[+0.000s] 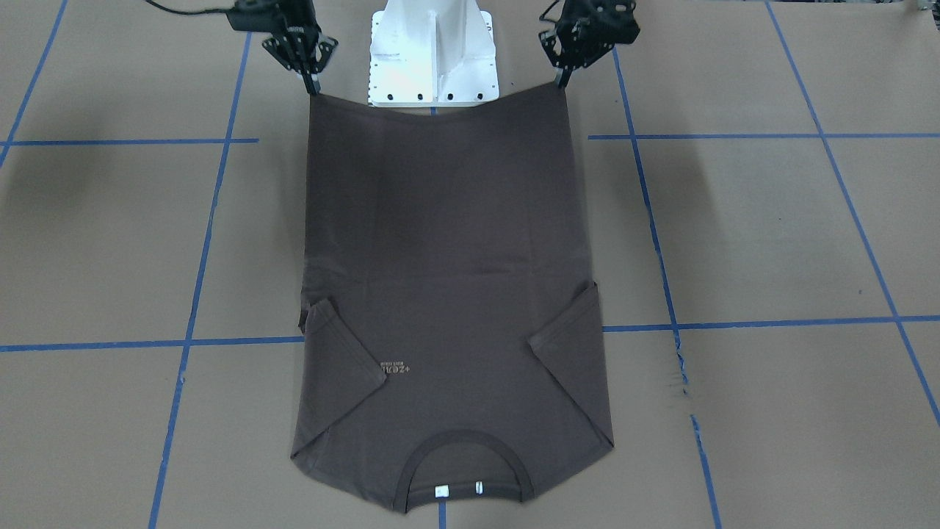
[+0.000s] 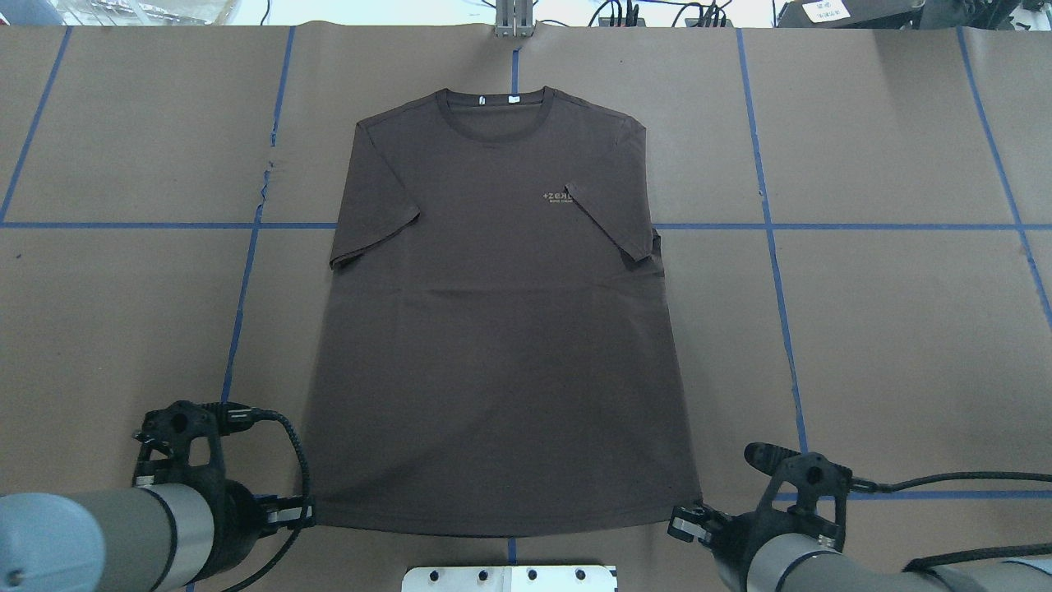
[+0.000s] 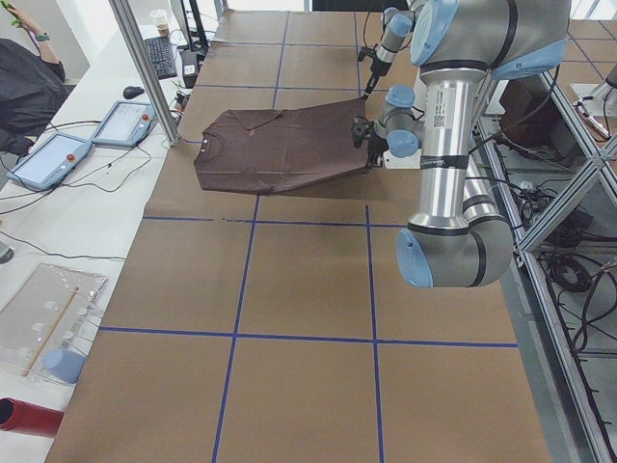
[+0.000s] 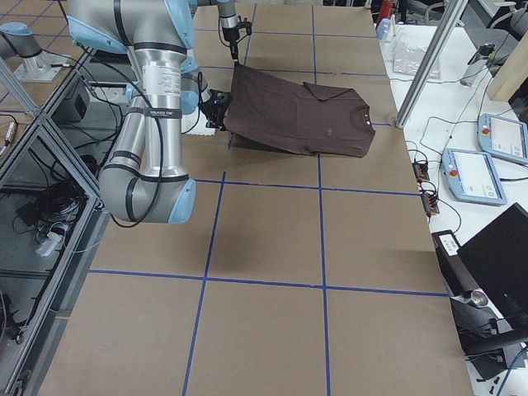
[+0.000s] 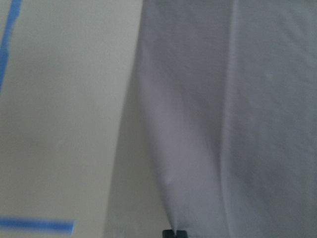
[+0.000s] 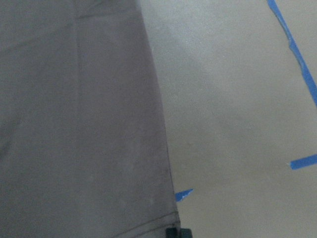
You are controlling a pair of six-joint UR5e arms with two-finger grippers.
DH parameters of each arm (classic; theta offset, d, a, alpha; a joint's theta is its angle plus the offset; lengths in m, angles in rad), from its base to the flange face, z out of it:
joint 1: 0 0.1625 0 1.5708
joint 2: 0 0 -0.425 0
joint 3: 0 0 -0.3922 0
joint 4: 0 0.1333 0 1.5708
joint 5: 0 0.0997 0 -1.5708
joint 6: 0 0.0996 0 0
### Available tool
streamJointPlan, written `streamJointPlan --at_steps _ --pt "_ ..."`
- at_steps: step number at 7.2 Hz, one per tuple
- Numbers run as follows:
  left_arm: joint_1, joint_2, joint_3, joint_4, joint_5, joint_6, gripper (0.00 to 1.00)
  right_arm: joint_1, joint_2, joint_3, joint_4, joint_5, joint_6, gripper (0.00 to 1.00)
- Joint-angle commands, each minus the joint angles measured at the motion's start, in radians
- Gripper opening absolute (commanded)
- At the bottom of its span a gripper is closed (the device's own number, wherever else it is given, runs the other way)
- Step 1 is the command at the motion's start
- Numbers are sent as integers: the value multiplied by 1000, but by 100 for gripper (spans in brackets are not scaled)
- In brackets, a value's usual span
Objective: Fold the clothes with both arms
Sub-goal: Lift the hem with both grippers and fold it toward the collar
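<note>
Looking down from overhead, the dark brown T-shirt point(image 2: 493, 345) is lying front-up in the middle of the brown worktop point(image 2: 888, 329). Its ribbed round collar point(image 2: 493, 105) is pointing to 12 o'clock and the hem is sitting at 6 o'clock, right by the white pedestal base point(image 2: 509, 578). Both short sleeves are folding inward over the chest. The sleeve at 10 o'clock point(image 2: 374, 205) is lying slanted along the side, and the sleeve at 2 o'clock point(image 2: 612, 218) is covering the tail end of the small pale logo point(image 2: 557, 197). Two little white tags point(image 2: 514, 99) are showing inside the neck. The cloth is looking pretty smooth, with just a faint crease running across below the sleeves.

The left hand point(image 2: 304, 516) is pinching the hem corner at 7 o'clock and the right hand point(image 2: 684, 520) is doing the same at 5 o'clock, fingers closed tight on the fabric in both cases. From the side cameras the hem end is hanging up off the worktop, so the shirt is sloping down from the hands to the collar end, which is resting flat. The hem edge between the two hands is sagging a touch in the middle. Each wrist camera is showing the shirt's side edge running down to the fingertips, with cloth on one side and bare worktop with blue tape lines point(image 6: 297, 54) on the other.
</note>
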Motion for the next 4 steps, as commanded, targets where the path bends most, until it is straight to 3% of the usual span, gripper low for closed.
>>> streamJointPlan --at_steps 1,3,4 --pt "-11 -24 -223 226 -112 0 0 -16 97 244 -305 72 1 0" --pt "-55 -93 -187 233 -152 81 0 132 210 228 -439 179 -26 0" --pt "-119 -163 -91 231 -150 177 0 204 263 199 -443 218 -110 0"
